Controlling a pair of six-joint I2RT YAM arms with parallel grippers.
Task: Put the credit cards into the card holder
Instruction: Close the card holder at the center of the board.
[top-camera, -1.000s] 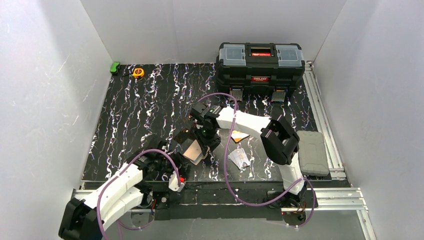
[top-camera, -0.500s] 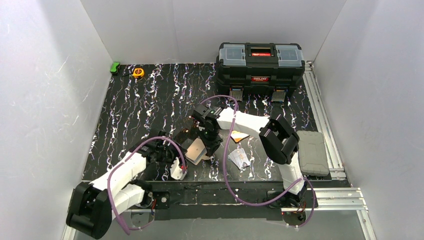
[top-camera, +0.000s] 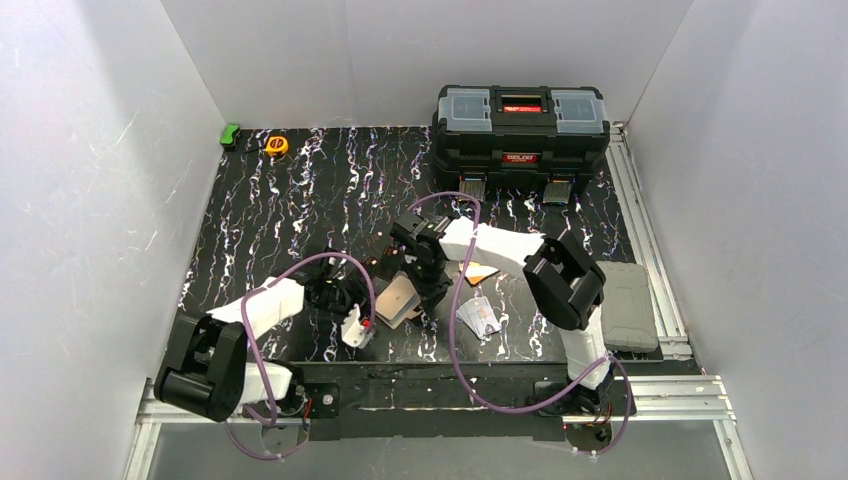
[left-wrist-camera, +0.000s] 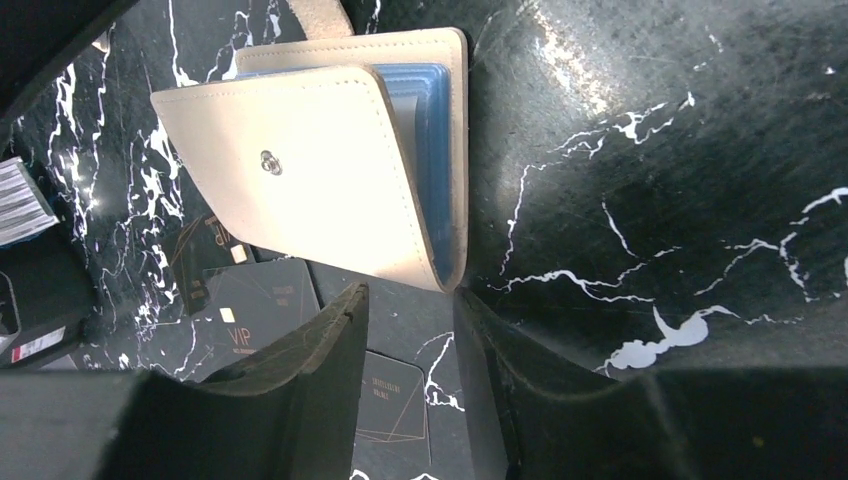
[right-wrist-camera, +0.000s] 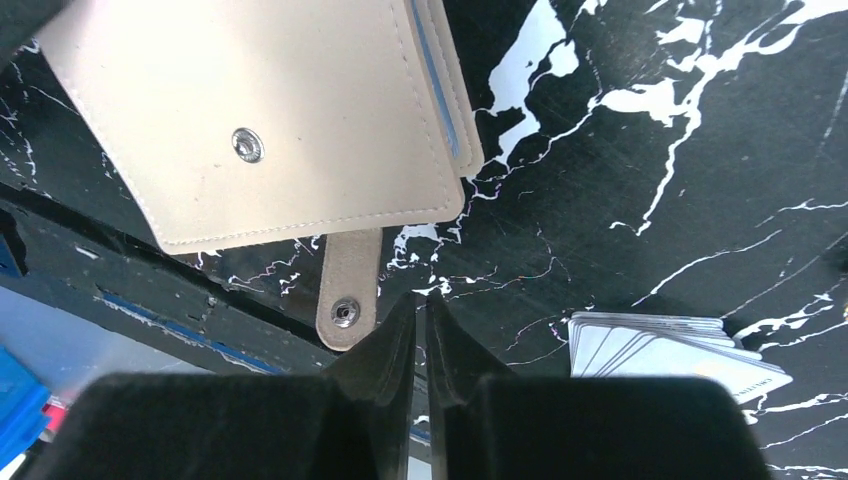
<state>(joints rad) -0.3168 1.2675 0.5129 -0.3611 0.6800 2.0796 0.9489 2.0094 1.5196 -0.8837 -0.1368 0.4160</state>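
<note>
Found cream card holder (left-wrist-camera: 320, 170) folded on marbled tbl (top-camera: 300, 200), btwn grippers. Saw L gripper (left-wrist-camera: 410, 300) spread, empty, beside its edge; R gripper (right-wrist-camera: 422, 305) pressed together, pinching nothing, by undone snap tab (right-wrist-camera: 348, 290). Noted silver-white cards (right-wrist-camera: 670, 350) nearby.

Both arms have white shells between bulky black joints. On the left arm (top-camera: 268, 305) a purple cable (top-camera: 338, 255) arcs at twelve o'clock of its wrist. The right arm (top-camera: 500, 248) carries another, trailing toward six o'clock. The wrist views show matte black, wedge-shaped fingers (left-wrist-camera: 300, 385) with worn edges.
</note>
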